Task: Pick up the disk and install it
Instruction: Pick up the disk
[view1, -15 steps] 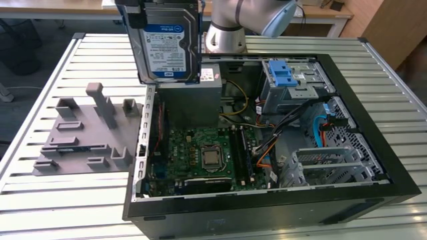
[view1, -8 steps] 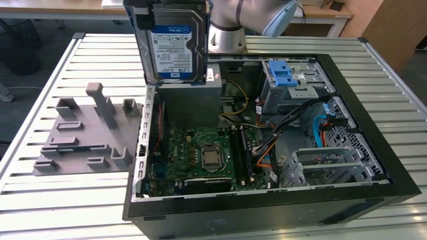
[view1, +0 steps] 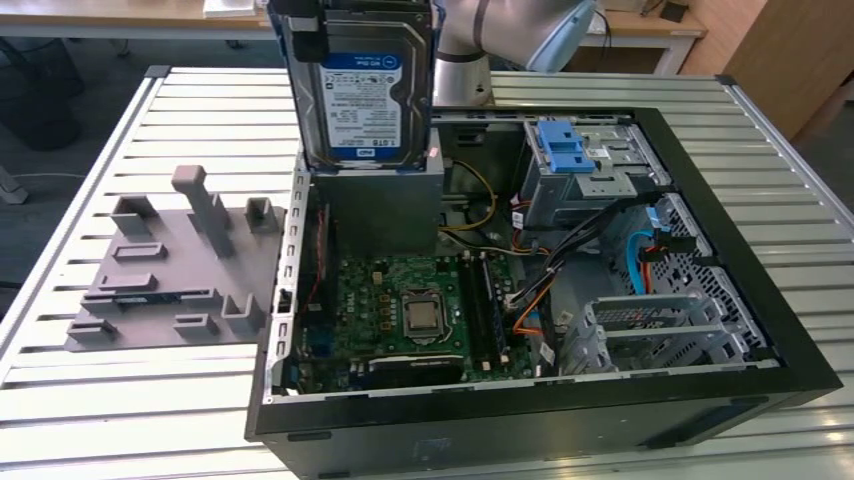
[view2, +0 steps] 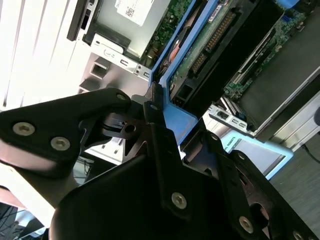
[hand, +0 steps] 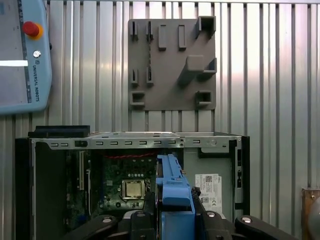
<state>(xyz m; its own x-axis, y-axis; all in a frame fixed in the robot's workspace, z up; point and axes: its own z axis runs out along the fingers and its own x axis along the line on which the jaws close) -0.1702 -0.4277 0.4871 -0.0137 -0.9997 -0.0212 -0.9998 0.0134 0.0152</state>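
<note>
I am gripping the disk (view1: 376, 95) by its blue side rails. My gripper (view2: 176, 120) is closed onto it, and in the second wrist view the black fingers (view2: 157, 135) are pressing against a rail. In the exterior view the disk is hanging upright, label facing the camera, over the far part of the open computer case (view1: 747, 330). Its lower edge is sitting right at the top of the grey box (view1: 387, 205) inside; I cannot tell whether they are touching. The motherboard (view1: 407, 300) is lying nearer, on the case floor. The drive cage with the blue clip (view1: 571, 150) is sitting toward the exterior view's right. A grey fixture plate (view1: 167, 270) is resting on the slatted metal table (view1: 200, 100), beside the case on the exterior view's left and well apart from the disk.
</note>
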